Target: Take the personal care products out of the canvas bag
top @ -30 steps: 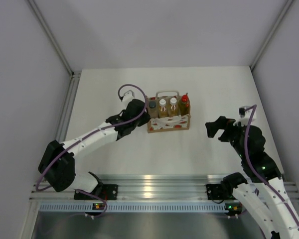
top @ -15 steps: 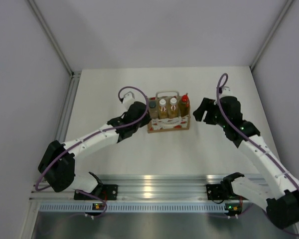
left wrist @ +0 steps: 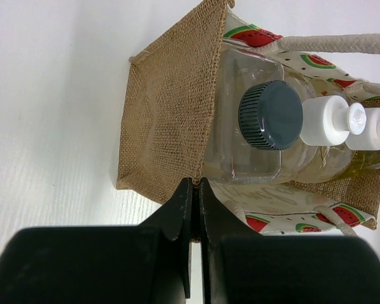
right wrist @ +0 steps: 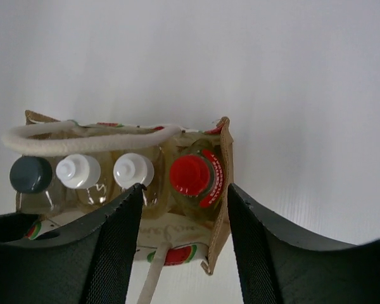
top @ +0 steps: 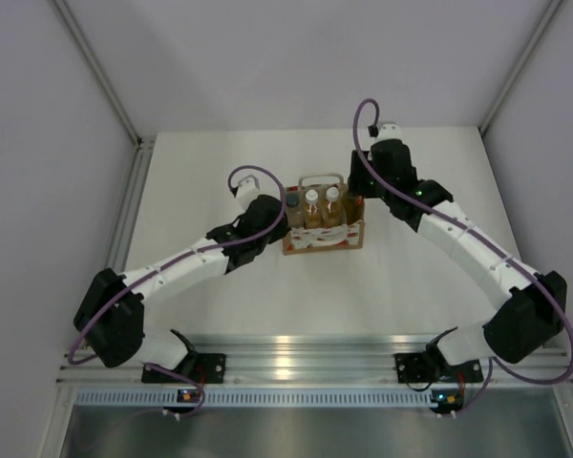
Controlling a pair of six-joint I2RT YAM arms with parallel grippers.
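Observation:
The canvas bag (top: 325, 239) stands mid-table, tan burlap (left wrist: 168, 126) with a watermelon-print band and white loop handles (right wrist: 82, 134). Inside stands a row of personal care products: a clear bottle with a dark grey cap (left wrist: 270, 114), two with white caps (right wrist: 78, 171) (right wrist: 133, 170), and a yellow one with a red cap (right wrist: 191, 173). My left gripper (left wrist: 196, 185) is shut on the burlap rim at the bag's left end (top: 285, 226). My right gripper (right wrist: 185, 190) hangs open above the bag's right end (top: 358, 196), its fingers either side of the red-capped bottle without touching it.
Grey walls enclose the white table on three sides. An aluminium rail (top: 296, 367) runs along the near edge with both arm bases. The left arm (top: 181, 262) stretches across the table's left half and the right arm (top: 458, 239) across its right half.
My right arm has swung from the table's right side up and left to above the bag's right end, and its jaws have narrowed. The left gripper and the bag have stayed put.

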